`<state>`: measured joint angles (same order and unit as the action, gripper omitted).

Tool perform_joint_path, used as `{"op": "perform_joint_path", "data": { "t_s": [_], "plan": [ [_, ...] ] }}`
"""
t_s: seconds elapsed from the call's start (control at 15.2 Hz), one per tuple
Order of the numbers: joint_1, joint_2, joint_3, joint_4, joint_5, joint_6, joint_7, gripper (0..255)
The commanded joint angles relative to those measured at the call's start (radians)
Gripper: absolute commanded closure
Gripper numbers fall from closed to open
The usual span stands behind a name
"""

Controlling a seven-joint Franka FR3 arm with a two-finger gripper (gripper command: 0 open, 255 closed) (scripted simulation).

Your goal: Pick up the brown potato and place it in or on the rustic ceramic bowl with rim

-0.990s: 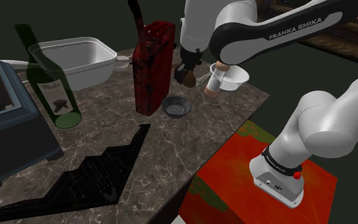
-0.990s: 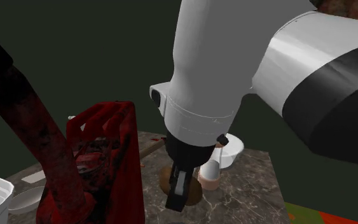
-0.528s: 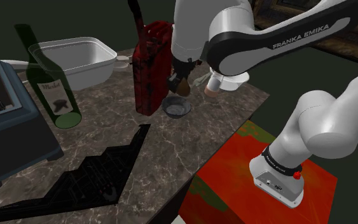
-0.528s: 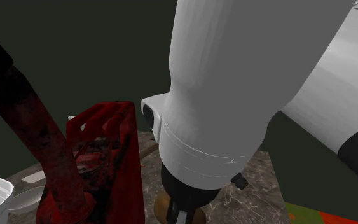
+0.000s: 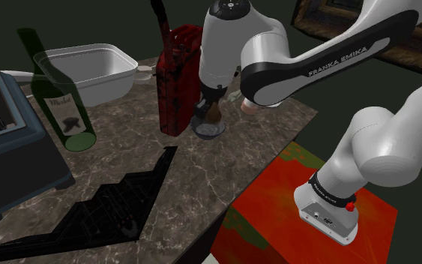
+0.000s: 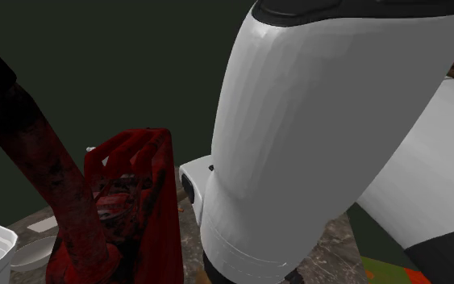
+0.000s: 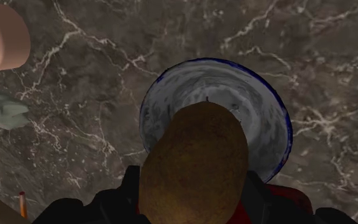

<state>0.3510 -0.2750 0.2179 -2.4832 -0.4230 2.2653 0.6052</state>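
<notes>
The brown potato (image 7: 193, 162) is clasped between my black fingers (image 7: 107, 205), and my gripper (image 7: 193, 194) is shut on it. Directly beneath it lies a small grey bowl with a blue rim (image 7: 263, 108) on the dark marble counter. In the shoulder view my gripper (image 5: 212, 112) hangs just above that bowl (image 5: 218, 133), with the potato (image 5: 213, 115) showing as a brown spot under the white wrist. The potato hangs in the air and covers part of the bowl's inside.
A red jerry can (image 5: 179, 79) stands close beside the bowl, toward the shoulder view's left. A pink cup (image 5: 249, 106) stands on the bowl's other side. Further off are a green bottle (image 5: 61, 97), a white tub (image 5: 89, 71), a grey-blue box (image 5: 10, 150) and a flat black shape (image 5: 112, 210).
The arm has swung toward the shoulder view's left and down, carrying the potato from beside the pink cup to above the blue-rimmed bowl. The grip has not changed.
</notes>
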Motion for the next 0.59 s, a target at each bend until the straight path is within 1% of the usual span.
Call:
{"op": "perform_joint_path", "data": {
  "t_s": [0.0,0.13,0.53],
  "plan": [
    [-0.003,0.012,0.004,-0.019,-0.013,0.028,0.019,255],
    [-0.008,0.031,0.006,-0.032,-0.03,0.056,0.039,255],
    [-0.008,0.031,0.006,-0.032,-0.03,0.056,0.039,255]
  ]
}}
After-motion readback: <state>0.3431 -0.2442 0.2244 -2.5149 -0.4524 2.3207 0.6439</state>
